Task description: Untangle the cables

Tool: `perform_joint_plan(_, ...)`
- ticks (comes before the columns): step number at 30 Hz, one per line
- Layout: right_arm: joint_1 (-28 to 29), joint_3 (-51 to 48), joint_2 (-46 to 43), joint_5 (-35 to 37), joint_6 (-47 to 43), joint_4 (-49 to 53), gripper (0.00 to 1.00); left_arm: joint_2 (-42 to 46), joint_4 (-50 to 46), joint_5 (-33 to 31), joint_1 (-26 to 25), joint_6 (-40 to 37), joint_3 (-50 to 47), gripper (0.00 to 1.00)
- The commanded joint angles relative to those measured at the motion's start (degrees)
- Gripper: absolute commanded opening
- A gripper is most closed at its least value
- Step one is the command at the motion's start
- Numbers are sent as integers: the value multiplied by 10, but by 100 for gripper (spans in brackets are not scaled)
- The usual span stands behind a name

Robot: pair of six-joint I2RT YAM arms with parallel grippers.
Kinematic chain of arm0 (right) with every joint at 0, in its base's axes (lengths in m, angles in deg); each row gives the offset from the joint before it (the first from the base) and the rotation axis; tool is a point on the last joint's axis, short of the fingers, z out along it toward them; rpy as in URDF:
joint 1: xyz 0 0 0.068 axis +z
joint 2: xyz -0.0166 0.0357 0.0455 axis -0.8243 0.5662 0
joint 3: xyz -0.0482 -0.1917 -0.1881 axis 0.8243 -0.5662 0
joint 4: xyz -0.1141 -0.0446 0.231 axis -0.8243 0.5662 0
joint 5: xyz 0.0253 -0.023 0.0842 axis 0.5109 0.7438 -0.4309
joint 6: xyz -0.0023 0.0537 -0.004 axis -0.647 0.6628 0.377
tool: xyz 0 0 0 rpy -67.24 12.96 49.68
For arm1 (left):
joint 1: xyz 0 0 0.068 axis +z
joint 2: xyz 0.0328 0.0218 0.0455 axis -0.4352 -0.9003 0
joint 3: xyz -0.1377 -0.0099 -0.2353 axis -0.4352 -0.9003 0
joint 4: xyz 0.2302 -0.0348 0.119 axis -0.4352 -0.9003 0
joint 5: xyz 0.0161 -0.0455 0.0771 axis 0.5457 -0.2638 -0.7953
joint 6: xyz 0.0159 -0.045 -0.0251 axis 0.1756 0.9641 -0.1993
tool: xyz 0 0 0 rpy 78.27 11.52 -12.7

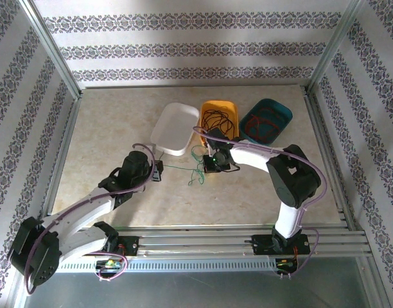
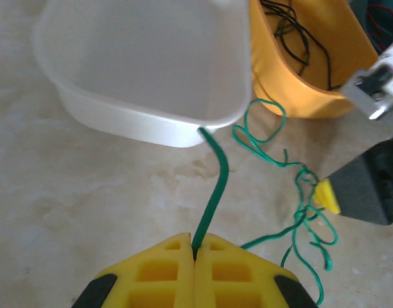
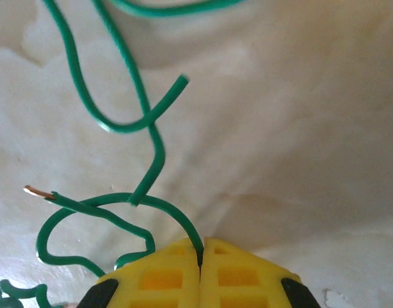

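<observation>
A tangle of green cables [image 1: 196, 173] lies on the table between my two grippers. My left gripper [image 1: 159, 172] is shut on one green cable [image 2: 212, 199], which rises from between the yellow fingertips toward the white tray [image 2: 151, 122]. The rest of the green tangle [image 2: 305, 212] loops to the right, beside my right gripper's finger [image 2: 326, 196]. My right gripper [image 3: 200, 251] is shut on another green strand [image 3: 177, 218]; a loose end with bare copper [image 3: 39, 191] lies to its left. Black cables [image 1: 217, 120] sit in the orange tray [image 1: 230, 106], red cables [image 1: 264, 125] in the teal tray [image 1: 283, 112].
The white tray [image 1: 177, 128], orange tray and teal tray stand in a row at the back of the table. Metal frame rails [image 1: 248, 234] run along the near edge. Patterned walls close in the sides and back.
</observation>
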Motion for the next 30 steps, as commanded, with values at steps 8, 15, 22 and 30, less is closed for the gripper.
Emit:
perform_joint_plan(8,-136,-78,-11,-3,63,68,0,33,-41,-196,16,6,3,0)
perform_joint_plan(15,-161,-99,-24,-52,73,45,0,14,-4,-120,15,-29,4,0)
perform_joint_plan(22,-154,-102,-71,-72,78,19,0,-35,25,12,10,-49,24,25)
perform_joint_plan(30,-120,-71,-139,-55,62,16,0,-84,52,73,6,-62,38,51)
